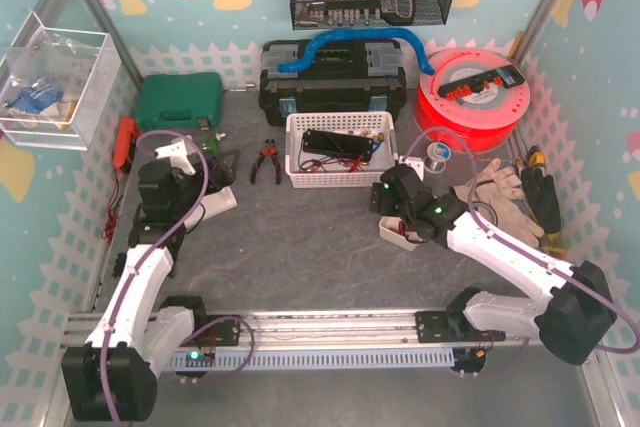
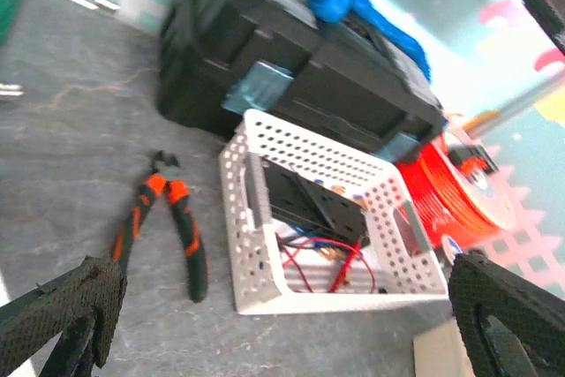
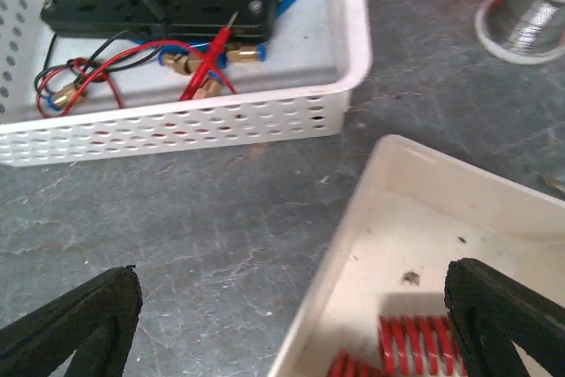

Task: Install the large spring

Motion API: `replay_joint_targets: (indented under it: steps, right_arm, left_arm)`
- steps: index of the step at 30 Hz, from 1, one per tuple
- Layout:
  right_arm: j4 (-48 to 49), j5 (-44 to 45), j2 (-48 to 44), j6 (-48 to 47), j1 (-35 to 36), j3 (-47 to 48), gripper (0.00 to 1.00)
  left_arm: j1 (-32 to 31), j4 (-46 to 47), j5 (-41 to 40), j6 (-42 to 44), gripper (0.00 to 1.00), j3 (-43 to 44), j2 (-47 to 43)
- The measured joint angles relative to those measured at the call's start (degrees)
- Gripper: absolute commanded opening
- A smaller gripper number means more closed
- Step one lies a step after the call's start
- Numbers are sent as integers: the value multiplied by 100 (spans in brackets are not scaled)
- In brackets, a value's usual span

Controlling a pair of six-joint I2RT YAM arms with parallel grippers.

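The right fingers (image 3: 508, 306) are spread wide with nothing pinched above the shallow white tray (image 3: 424, 209), where the red springs (image 3: 419, 342) lie at six o'clock in the wrist view, while the left fingers (image 2: 66, 306) are likewise spread and empty over the counter (image 2: 79, 121) near the pliers (image 2: 185, 236). Since the coils lie side by side close to the tray wall, the wrong one or two together could be pinched, and the rim could be struck by a finger so that the tray is tipped or shoved toward the perforated basket (image 3: 177, 125) at twelve o'clock.
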Motion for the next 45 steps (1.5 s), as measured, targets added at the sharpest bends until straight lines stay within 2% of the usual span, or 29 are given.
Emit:
replay_joint_targets:
  steps: [4, 8, 11, 14, 18, 21, 28, 32, 41, 45]
  right_arm:
    - [-155, 391, -326, 55, -103, -87, 91]
    - [-251, 776, -457, -17, -278, -280, 82]
    - [-372, 634, -584, 20, -321, -308, 78]
    - [-629, 144, -643, 240, -428, -258, 73]
    - [-1447, -459, -302, 568, -597, 227, 67]
    - [-2094, -752, 44, 793, -684, 844, 67]
    - [-2559, -1067, 490, 1259, -1185, 1397, 65]
    - [-2649, -1333, 841, 1947, -1567, 1460, 63]
    - [-2568, -2024, 1659, 4468, -1589, 1613, 51]
    - [-2446, -2020, 1759, 5379, -1589, 1626, 50]
  left_arm:
    - [-28, -63, 444, 302, 99, -22, -291]
    - [-31, -59, 286, 520, 99, -297, -750]
    - [-133, -278, -175, 706, 99, -468, -955]
    - [-350, -562, -407, 857, 99, -302, -601]
    - [-382, -1145, -490, 413, 99, -35, -323]
    - [-389, -1425, -466, -81, 99, 293, -415]
    - [-389, -1991, -352, -472, 99, 826, -428]
    - [-389, -2326, -271, -446, 99, 990, -417]
    - [-407, -2599, 57, -92, 99, 1322, -337]
    - [-448, -2625, 155, -52, 99, 1268, -415]
